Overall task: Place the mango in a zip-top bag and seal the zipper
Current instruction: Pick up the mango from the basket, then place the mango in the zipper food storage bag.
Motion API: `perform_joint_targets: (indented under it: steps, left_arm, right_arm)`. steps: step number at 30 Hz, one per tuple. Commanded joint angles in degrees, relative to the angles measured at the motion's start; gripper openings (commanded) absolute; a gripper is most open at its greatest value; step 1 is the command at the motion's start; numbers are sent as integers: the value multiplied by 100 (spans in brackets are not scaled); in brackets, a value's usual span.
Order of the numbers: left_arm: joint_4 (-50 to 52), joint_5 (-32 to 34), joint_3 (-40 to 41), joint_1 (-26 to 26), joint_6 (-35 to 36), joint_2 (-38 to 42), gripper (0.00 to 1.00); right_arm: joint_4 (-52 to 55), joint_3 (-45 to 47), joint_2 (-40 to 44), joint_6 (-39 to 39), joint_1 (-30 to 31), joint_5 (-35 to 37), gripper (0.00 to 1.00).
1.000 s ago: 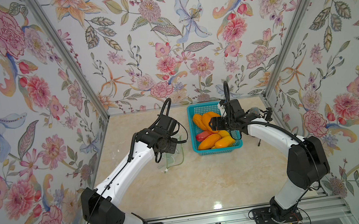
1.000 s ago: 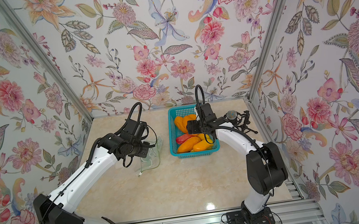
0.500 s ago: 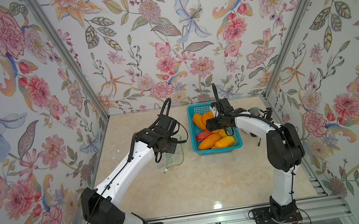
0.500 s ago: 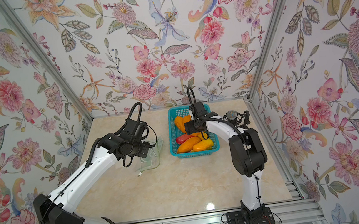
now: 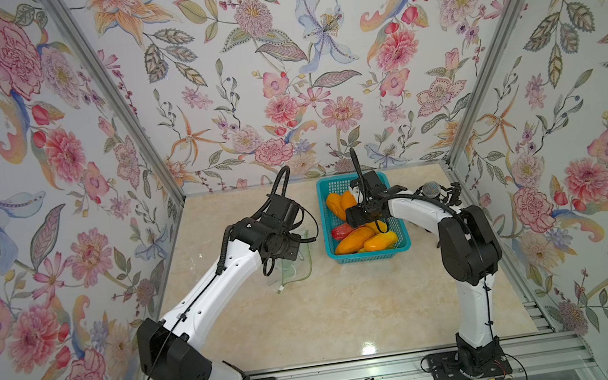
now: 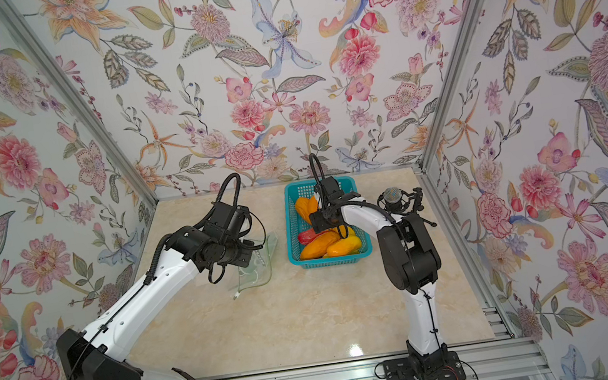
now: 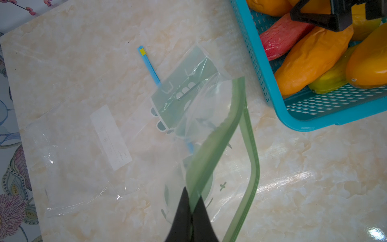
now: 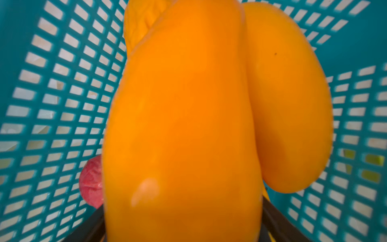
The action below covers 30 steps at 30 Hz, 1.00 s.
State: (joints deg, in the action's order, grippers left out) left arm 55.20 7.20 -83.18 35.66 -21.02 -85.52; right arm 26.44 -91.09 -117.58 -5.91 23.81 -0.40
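My left gripper [image 7: 191,199] was clamped on the green rim of the zip-top bag [image 7: 184,98], left of the basket [image 5: 368,256], while the wide jaws of my right gripper [image 8: 182,230] straddled an orange mango [image 8: 180,125] inside it, grip unclear; I judged a centred, gentle squeeze best

A robot lab booth; flowered wallpaper panels [image 5: 279,81] enclose a beige marble-look table [image 5: 332,316]; white arms [image 5: 222,279] bolted to aluminium rail [image 5: 341,379].

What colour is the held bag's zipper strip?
Green; the zipper strip shows best in the left wrist view.
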Motion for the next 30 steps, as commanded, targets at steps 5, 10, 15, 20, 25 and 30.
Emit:
perform_joint_targets:
  steps: [5, 10, 15, 20, 25, 30]
  left_arm:
    - [-25, -74, -54, 12, -113, 105, 0]
    - [-26, -34, -21, 11, -96, 88, 0]
    - [-39, -21, -32, -6, -76, 94, 0]
    - [-80, -50, -60, -41, -87, 92, 0]
    - [-148, -82, -70, -57, -87, 114, 0]
    - [-183, -131, -78, -67, -113, 147, 0]
  right_arm:
    - [72, -177, 243, 301, 284, 410, 62]
    - [72, 431, 1271, 134, 578, 244, 59]
    - [45, 1307, 2566, -507, 787, -618, 58]
    - [45, 2031, 3497, -1067, 1184, -1854, 58]
    - [-42, 2570, 3858, -1632, 1730, -2635, 57]
    - [-441, 2880, 3783, -2167, 2167, -3036, 57]
